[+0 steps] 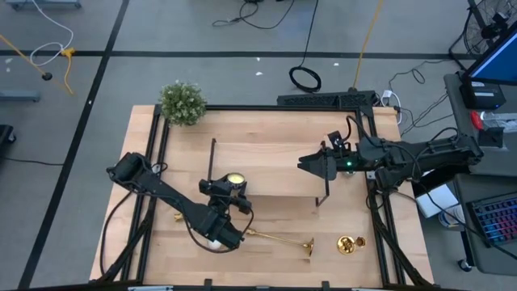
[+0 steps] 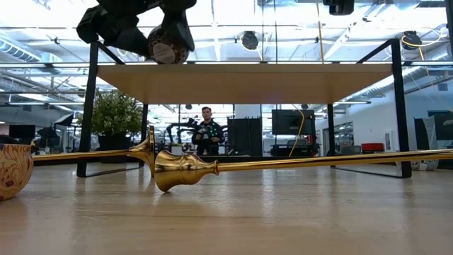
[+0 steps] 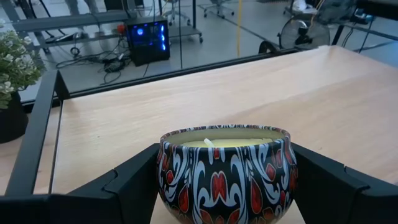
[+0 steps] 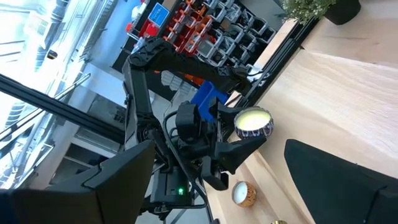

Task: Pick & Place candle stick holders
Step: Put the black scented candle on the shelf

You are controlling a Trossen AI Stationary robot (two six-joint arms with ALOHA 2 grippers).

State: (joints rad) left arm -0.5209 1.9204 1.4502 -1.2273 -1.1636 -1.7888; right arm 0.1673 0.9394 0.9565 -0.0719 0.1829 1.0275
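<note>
Two gold candle stick holders lie on their sides on the table. One (image 1: 279,239) (image 2: 297,163) points its flared base (image 1: 309,246) toward the table's right. The other (image 2: 106,154) lies farther back, mostly hidden under my left arm in the high view. My left gripper (image 1: 234,184) (image 3: 227,165) is over the wooden shelf's (image 1: 275,174) near-left part, shut on a patterned candle tin (image 3: 227,171) (image 2: 168,46). My right gripper (image 1: 311,164) (image 4: 221,149) hovers open over the shelf's right end with nothing between its fingers. My left gripper pinches the candle tin by its round side wall (image 3: 168,180) between its two fingers (image 3: 127,190), one on each side. The fingers come nearly level from the table's near-left, slanting a little down. The tin's wax top faces up, and the tin stays above the shelf's top board (image 2: 248,81).
A second patterned tin (image 2: 13,170) (image 4: 242,194) sits on the table under my left arm. A small gold thing (image 1: 350,242) lies near the table's near-right corner. A potted plant (image 1: 182,103) stands at the far left corner. A person (image 2: 206,131) stands in the room behind.
</note>
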